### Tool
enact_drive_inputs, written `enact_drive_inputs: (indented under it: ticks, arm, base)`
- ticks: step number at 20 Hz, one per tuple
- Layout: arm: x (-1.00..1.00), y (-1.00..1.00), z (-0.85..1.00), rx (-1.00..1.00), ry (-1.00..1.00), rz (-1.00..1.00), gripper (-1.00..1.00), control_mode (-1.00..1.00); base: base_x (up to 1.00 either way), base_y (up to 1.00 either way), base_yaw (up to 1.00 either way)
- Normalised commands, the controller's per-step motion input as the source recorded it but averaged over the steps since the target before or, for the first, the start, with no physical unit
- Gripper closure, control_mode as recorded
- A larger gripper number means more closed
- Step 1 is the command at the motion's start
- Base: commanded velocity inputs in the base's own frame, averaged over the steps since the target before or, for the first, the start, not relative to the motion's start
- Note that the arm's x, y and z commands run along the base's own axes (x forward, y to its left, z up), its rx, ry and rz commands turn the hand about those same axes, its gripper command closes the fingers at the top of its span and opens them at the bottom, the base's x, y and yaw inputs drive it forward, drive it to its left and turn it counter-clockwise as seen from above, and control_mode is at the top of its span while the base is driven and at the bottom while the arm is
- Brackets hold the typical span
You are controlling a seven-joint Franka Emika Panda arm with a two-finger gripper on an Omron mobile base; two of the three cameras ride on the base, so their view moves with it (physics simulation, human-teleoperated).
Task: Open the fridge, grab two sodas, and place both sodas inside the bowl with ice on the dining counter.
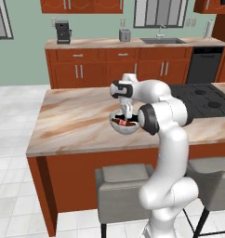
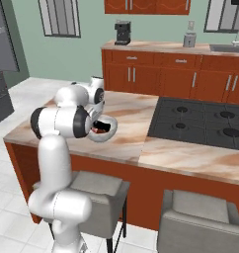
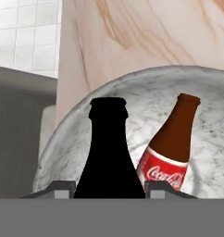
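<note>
- Dining counter (image 1: 72, 121): marbled top, bowl with ice (image 3: 132, 102) near its front edge.
- Bowl: one soda (image 3: 171, 148) lying inside.
- Gripper (image 3: 109, 187): over bowl, pinching second soda (image 3: 109, 157) between fingertips (image 3: 63, 190).

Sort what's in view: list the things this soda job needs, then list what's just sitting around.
Job:
- bowl, on the dining counter
- soda lying in the bowl
- second soda, between the end effector fingers, over the bowl

Just around:
- stools
- cooktop
- coffee maker
- sink
- toaster
</note>
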Motion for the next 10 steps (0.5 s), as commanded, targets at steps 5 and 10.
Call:
enact_drive_inputs:
  ticks: [5,10]
  arm:
    - [0.26,0.0,-0.2,0.0,0.0,0.04,1.0,-1.0]
    - [0.2,0.01,-0.23,0.0,0.0,0.03,-1.0,-1.0]
  base:
    - [0.0,0.0,0.0]
    - [0.0,0.0,0.0]
